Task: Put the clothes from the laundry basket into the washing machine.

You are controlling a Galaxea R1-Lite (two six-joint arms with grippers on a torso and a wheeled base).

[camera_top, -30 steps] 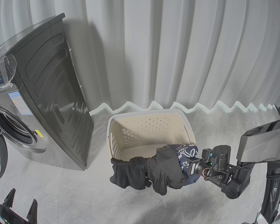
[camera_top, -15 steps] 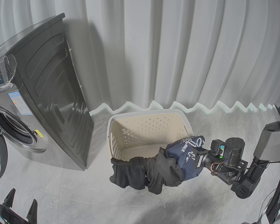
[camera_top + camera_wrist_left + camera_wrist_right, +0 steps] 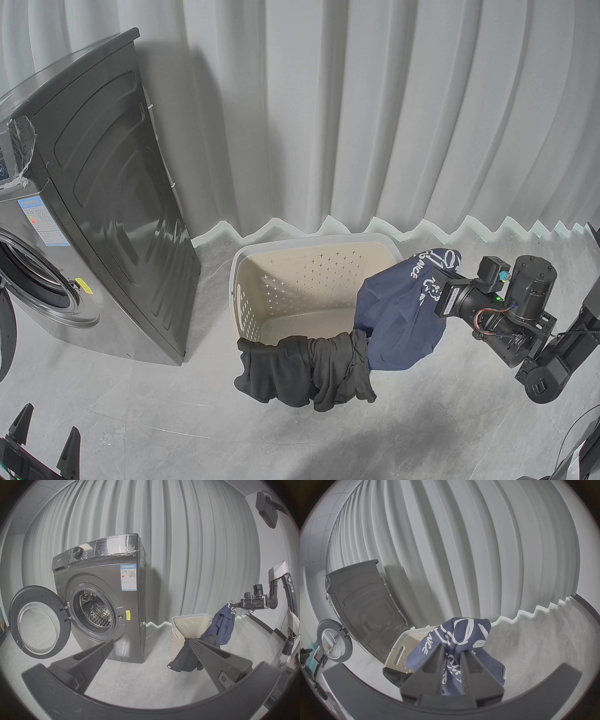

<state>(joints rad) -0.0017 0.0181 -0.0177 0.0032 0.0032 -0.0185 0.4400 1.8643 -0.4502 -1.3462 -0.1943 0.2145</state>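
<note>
My right gripper is shut on a navy blue garment with white print, which hangs over the right end of the beige laundry basket. The same garment bunches between the right fingers. A black garment is draped over the basket's near rim. The grey washing machine stands at the left, its round door swung open and the drum visible. My left gripper is open and held well above the floor to the left, far from the basket.
White pleated curtains close the back of the room. Bare grey floor lies between the basket and the washing machine. The basket stands to the machine's right.
My right gripper has lifted the navy garment up and to the right, pulling it free of the black garment, which stays draped on the basket rim. The left arm has not moved.
</note>
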